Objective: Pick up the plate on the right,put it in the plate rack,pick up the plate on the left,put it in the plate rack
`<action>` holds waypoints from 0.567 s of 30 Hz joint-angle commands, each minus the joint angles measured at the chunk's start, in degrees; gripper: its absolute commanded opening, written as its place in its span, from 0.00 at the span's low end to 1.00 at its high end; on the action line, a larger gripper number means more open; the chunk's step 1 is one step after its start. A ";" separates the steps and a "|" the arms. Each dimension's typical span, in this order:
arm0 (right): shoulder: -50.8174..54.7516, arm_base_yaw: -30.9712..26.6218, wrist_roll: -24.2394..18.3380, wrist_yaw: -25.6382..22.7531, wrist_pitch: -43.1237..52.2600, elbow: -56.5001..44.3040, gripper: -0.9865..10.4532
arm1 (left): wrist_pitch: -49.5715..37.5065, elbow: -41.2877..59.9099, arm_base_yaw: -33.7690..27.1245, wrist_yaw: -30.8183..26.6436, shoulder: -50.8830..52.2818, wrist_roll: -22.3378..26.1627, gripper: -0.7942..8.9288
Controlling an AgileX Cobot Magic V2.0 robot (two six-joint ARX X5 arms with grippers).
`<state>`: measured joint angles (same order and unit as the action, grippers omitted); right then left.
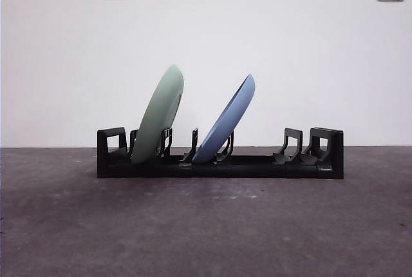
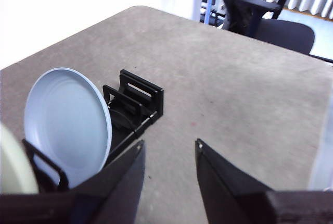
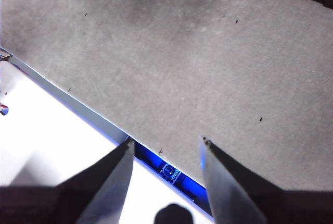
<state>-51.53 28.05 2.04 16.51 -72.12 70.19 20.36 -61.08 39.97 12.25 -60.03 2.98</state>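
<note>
The plate rack (image 1: pixel 220 161) was set across the table (image 1: pixel 206 225), with a green plate (image 1: pixel 159 114) leaned in its left slots and a blue plate (image 1: pixel 226 120) near the middle. The left gripper (image 2: pixel 169 148) was held apart and empty beside the rack; the right gripper (image 3: pixel 165 146) was likewise spread, nothing gripped, over the table edge.

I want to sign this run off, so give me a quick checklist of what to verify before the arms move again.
1. Green plate in the plate rack: ok, leaning between prongs.
2. Blue plate in the rack: ok, also leaning.
3. Plates apart from each other: ok.
4. Left gripper holding nothing: ok, jaws open, near the blue plate.
5. Right gripper holding nothing: ok, open over the table edge.
6. Plates seated firmly: cannot tell.
</note>
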 commanded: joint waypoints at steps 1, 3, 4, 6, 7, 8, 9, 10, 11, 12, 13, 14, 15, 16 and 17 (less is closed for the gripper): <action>0.04 0.11 -1.25 0.20 0.33 -0.50 0.28 | 5.97 -0.11 0.33 0.20 6.05 0.04 0.24; 0.04 0.11 -1.38 0.20 0.28 -0.50 0.28 | 10.29 -0.11 0.37 0.17 10.23 0.00 0.24; 0.04 0.11 -1.53 0.22 0.26 -0.50 0.28 | 12.02 -0.11 0.37 0.17 11.78 0.00 0.24; 0.04 0.11 -1.73 0.20 0.15 -0.50 0.28 | 15.96 -0.11 0.37 0.17 15.23 0.02 0.24; 0.04 0.11 -1.73 0.22 0.13 -0.50 0.28 | 17.27 -0.11 0.37 0.17 16.33 0.02 0.24; 0.04 0.11 -1.73 0.22 0.13 -0.50 0.28 | 18.62 -0.11 0.37 0.15 17.42 0.02 0.24; 0.04 0.11 -1.73 0.22 0.13 -0.50 0.28 | 19.98 -0.11 0.37 0.15 18.49 0.02 0.24; 0.02 0.11 -1.73 0.22 0.13 -0.50 0.28 | 21.07 -0.11 0.37 0.15 19.43 0.02 0.24; 0.02 0.11 -1.73 0.22 0.13 -0.50 0.28 | 22.05 -0.11 0.37 0.15 20.24 0.02 0.24; 0.02 0.11 -1.73 0.22 0.13 -0.50 0.28 | 22.71 -0.11 0.37 0.15 20.85 0.02 0.24; 0.02 0.11 -1.73 0.22 0.13 -0.50 0.28 | 23.12 -0.11 0.37 0.15 21.27 0.02 0.24; 0.02 0.11 -1.73 0.22 0.13 -0.50 0.28 | 23.56 -0.11 0.37 0.15 21.66 0.02 0.24; 0.02 0.11 -1.73 0.22 0.13 -0.50 0.28 | 23.87 -0.11 0.37 0.15 21.81 0.04 0.24; 0.02 0.11 -1.73 0.22 0.11 -0.50 0.28 | 24.11 -0.11 0.37 0.15 21.84 0.04 0.24; 0.02 0.11 -1.73 0.22 0.09 -0.50 0.28 | 24.35 -0.11 0.37 0.15 21.84 0.02 0.24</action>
<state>-51.53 28.05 0.78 16.53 -72.16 70.19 44.75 -61.10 40.21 12.27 -38.04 2.96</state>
